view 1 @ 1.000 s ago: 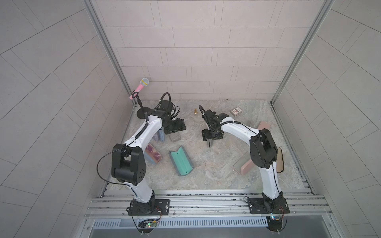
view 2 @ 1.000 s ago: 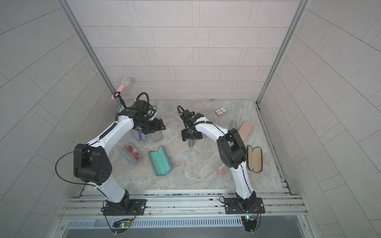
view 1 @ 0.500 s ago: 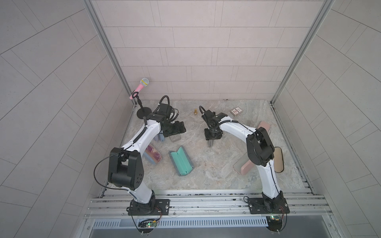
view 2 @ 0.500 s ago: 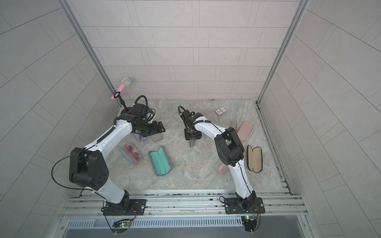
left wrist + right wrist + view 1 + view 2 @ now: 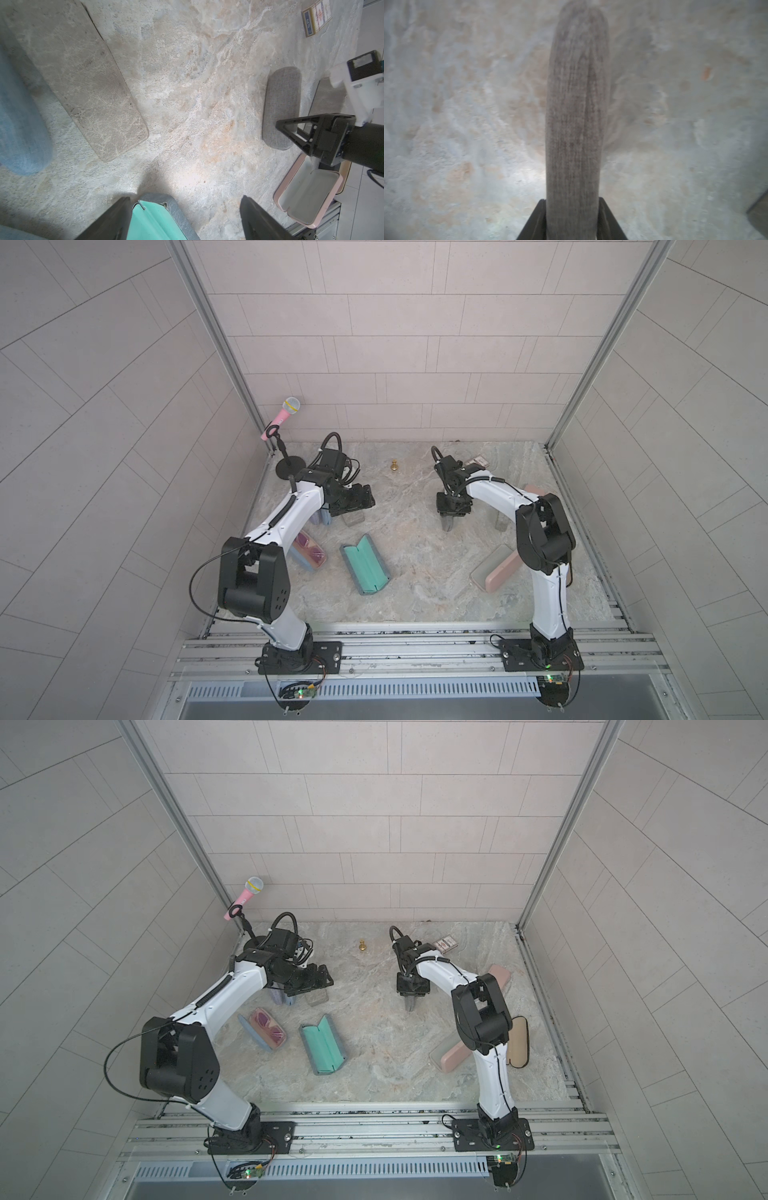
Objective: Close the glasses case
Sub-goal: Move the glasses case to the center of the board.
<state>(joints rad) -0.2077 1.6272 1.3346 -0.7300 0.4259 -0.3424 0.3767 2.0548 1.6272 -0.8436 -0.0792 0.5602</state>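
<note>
- The right gripper (image 5: pixel 572 201) has both fingers pressed against the broad sides of the grey fabric glasses case (image 5: pixel 577 104). Its jaws stand narrow, with the case held between them.
- The case is held up off the marble tabletop (image 5: pixel 415 539) toward the rear right, being carried to the right. A seam runs along the edge that faces up. I judge the two shells nearly or fully together, but the blur could be hiding a thin gap.
- To close it well, squeeze evenly across both shells until they meet. The grip sits near one end, so the far end may be left slightly sprung; a second pinch nearer the middle would settle that.
- Press straight in, without twist. A case held off the tabletop can roll out or tip over when the pressure is uneven.
- Ease off slowly and watch whether the seam reopens. Whether the closure will hold by itself cannot be told from here.
- The left gripper (image 5: pixel 185 198) is wide open and empty, above the end of the open teal case (image 5: pixel 153 222) and well apart from the grey one. It is not needed for this step.
- The open pink case (image 5: pixel 307 197) lies near the right arm, so avoid brushing it when withdrawing.
</note>
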